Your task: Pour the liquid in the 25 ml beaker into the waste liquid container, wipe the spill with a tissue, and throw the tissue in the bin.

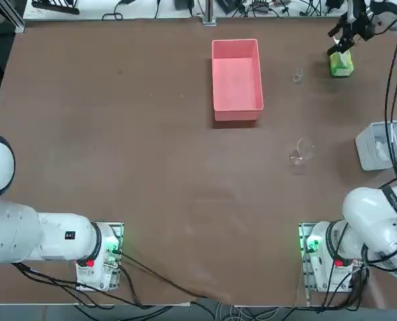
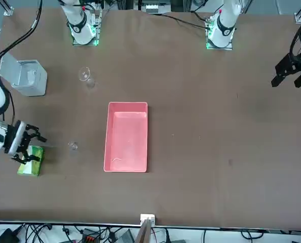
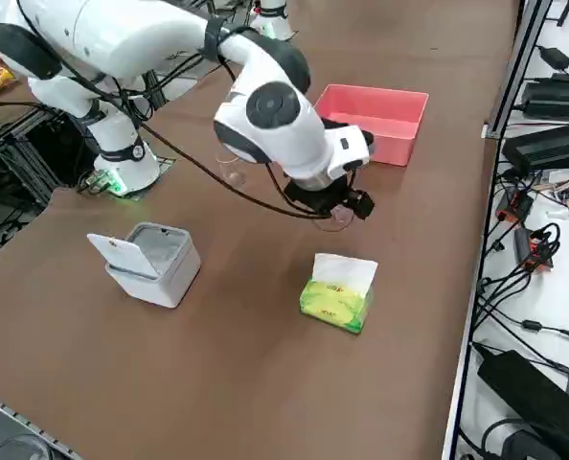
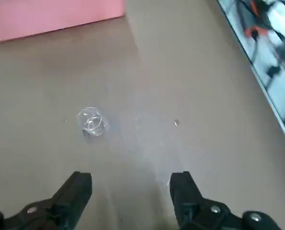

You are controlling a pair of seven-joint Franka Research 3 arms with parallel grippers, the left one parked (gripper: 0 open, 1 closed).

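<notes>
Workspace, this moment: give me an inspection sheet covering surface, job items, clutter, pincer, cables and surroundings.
Surface: brown table, bare over most of its area.
Job items: small beaker upright on the table, apart from the pink tub; white bin with lid open. No loose tissue seen.
Clutter: larger glass vessel; green tissue pack with white tuft.
Pincer: right pincer open, empty, hovering above the table, near the small beaker.
Cables: black cables trail from both arm bases at the table's near edge.
Surroundings: cables and black electronics on a white tabletop beside the table; no person seen.
</notes>
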